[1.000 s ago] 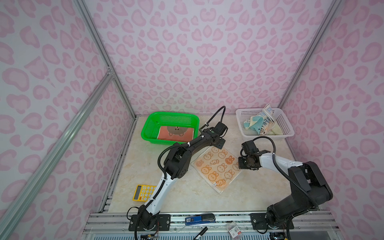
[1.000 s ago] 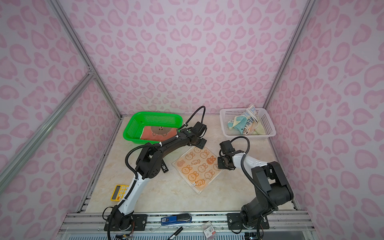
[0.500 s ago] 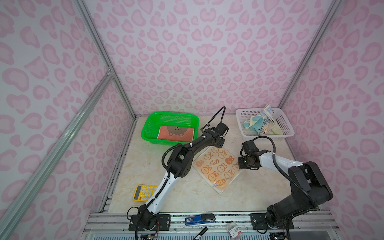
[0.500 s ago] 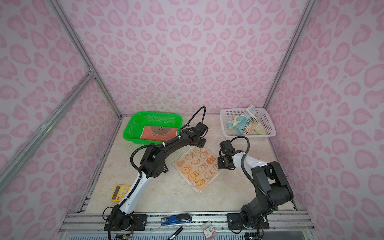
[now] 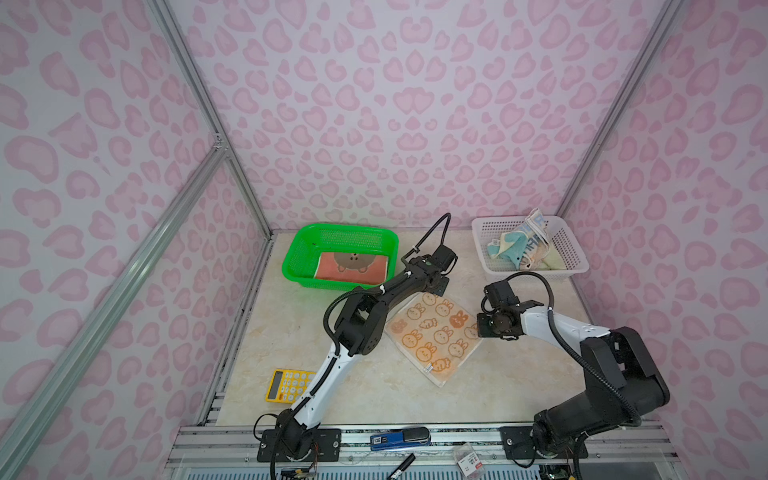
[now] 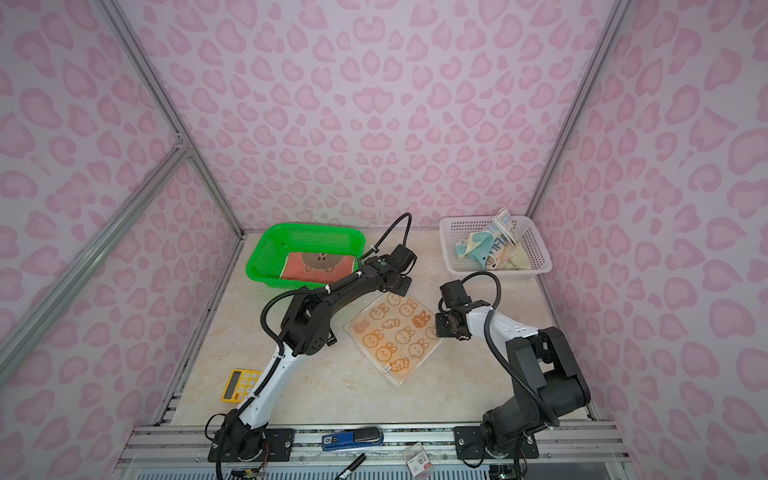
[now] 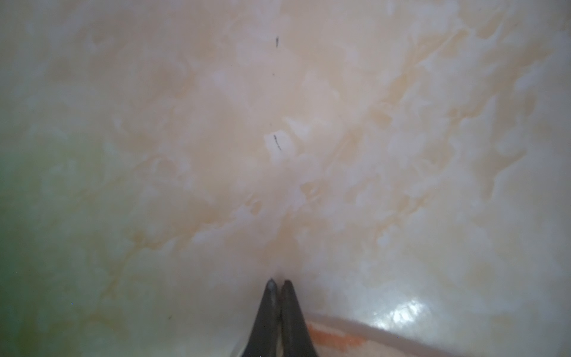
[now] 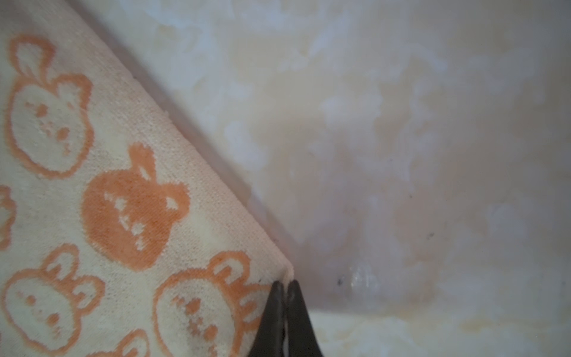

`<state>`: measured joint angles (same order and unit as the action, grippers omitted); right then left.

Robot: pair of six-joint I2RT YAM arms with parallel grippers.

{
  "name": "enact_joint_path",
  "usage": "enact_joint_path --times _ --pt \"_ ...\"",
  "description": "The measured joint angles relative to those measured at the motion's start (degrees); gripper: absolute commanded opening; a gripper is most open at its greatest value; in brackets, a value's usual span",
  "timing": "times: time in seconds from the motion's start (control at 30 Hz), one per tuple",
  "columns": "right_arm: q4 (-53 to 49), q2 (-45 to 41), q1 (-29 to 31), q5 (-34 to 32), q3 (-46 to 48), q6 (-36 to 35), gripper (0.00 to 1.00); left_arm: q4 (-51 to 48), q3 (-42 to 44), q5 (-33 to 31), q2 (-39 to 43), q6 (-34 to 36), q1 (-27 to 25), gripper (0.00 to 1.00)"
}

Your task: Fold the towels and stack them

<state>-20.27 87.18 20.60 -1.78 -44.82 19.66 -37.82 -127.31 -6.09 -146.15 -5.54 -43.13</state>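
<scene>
The rabbit towel [image 5: 434,332] lay flat and cornerwise on the tabletop [image 5: 291,332], between the green basket [image 5: 299,253], which held a rust-red towel [image 5: 353,266], and the white basket [image 5: 569,249] of crumpled towels. In its wrist view the left fingers [image 7: 268,309] were pressed together at the towel's far corner. Their tips reached past the hem onto bare marble, so I could not tell whether any cloth sat between them. The right fingers [image 8: 272,312] were also together, and the towel's right-hand corner ran into their tips, which looked like a thin pinch.

The step in hand appeared to be the first fold. Done well, it would want both corners truly caught before any lift, and the left grip seemed the doubtful one. Both arms should probably rise only enough to clear the cloth, then travel together toward the near edge at an equal pace, keeping the held edge taut so the crease runs straight. A shallow pinch could slip under drag, so slow carrying and an edge-on-edge release looked wise.
</scene>
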Motion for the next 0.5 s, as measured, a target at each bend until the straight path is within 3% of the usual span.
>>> enact_joint_path --times 0.5 --pt "5.0 -6.7 -2.6 1.4 1.6 -2.7 0.00 14.7 13.2 3.1 5.4 -5.4 1.4 0.02"
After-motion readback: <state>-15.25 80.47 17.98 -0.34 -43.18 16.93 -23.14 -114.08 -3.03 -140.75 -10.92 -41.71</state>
